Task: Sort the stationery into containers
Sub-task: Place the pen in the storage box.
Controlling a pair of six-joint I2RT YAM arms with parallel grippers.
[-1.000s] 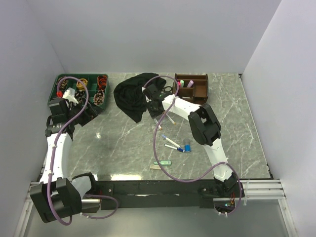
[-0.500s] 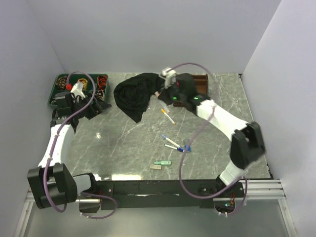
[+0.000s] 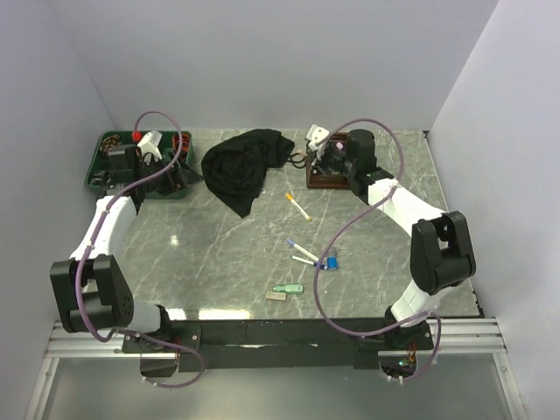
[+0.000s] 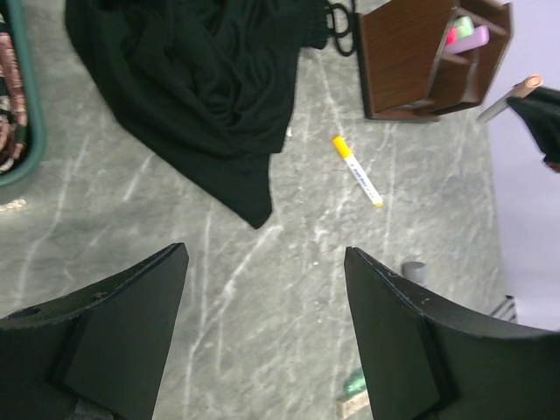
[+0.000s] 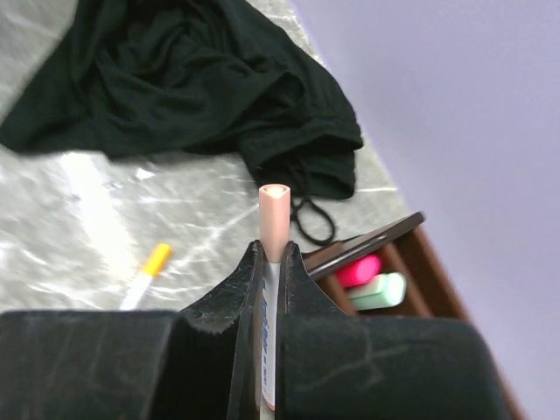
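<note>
Your right jaws clench a pink-capped pen [image 5: 274, 219] at the wooden organiser [image 4: 402, 70] by the worktop's [image 3: 219, 254] far edge; your left jaws hang released beside the green tray [image 3: 98, 179].

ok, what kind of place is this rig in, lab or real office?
Likely a lab test cell, not an office: blank pale walls box in a marble-look tabletop, two arms sit on a black rail at its near edge, and loose pens lie by a wooden organiser and green tray.
</note>
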